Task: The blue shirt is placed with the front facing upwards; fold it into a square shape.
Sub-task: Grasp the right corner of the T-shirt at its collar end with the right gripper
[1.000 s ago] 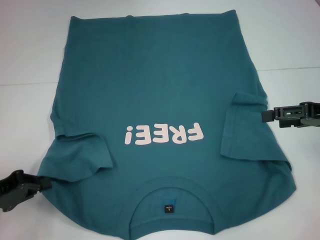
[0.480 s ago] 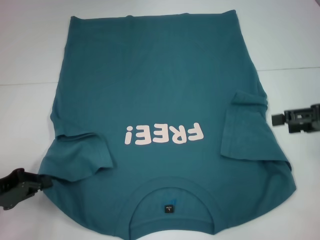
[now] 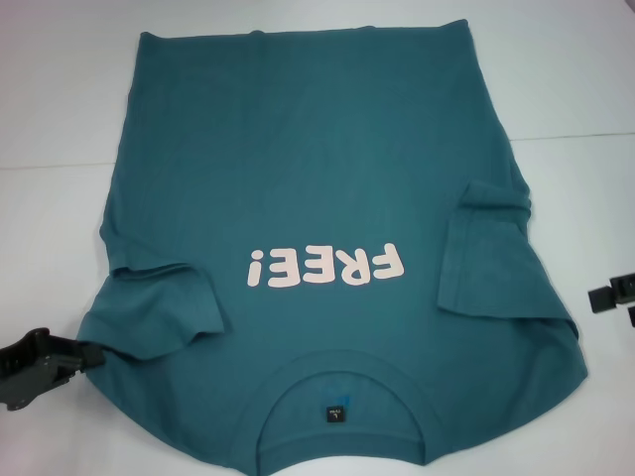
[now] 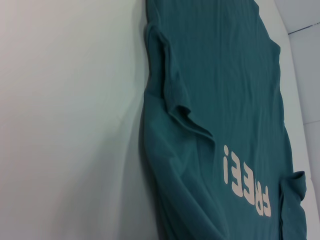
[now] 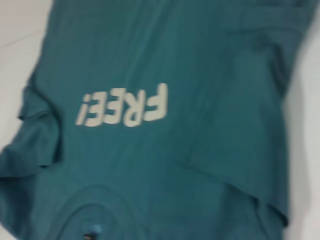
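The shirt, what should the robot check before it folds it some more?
1. Blue shirt front up, FREE! print showing: ok.
2. Both sleeves folded in over the body: ok.
3. Shirt lying smooth: not ok, wrinkles near the left sleeve.
4. Left claw at the shirt's left shoulder edge: ok; gripping cloth: yes.
5. Right claw clear of the shirt, off its right edge: ok.
6. Folded into a square: not ok, not yet.

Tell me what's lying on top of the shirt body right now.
On the blue shirt, both short sleeves are folded inward: one on the left, one on the right. Neither gripper rests on it. What the sleeves cover is hidden.
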You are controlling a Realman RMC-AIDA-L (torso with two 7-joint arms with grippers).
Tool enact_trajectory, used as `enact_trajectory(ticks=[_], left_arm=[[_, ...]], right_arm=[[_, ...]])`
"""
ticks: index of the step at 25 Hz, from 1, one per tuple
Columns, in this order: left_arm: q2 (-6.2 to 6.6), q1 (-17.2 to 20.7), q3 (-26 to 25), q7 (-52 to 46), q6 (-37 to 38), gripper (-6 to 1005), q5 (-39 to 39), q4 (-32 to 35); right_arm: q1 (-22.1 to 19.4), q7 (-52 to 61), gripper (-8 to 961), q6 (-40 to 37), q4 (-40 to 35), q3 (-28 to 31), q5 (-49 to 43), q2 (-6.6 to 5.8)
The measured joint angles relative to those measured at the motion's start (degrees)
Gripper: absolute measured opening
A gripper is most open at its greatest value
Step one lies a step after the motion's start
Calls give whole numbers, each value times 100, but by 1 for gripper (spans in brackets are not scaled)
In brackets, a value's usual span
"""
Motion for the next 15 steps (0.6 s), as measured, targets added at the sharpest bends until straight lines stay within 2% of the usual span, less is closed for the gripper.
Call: enact_trajectory(ticks=[4, 15], left_arm=[[-1, -1, 0, 0, -2, 22, 2, 0], [-6, 28, 0, 0, -20, 24, -4, 1]], right_arm=[[-38, -4, 925, 178, 22, -17, -250, 45], [-34, -123, 924, 495, 71, -59, -600, 330]])
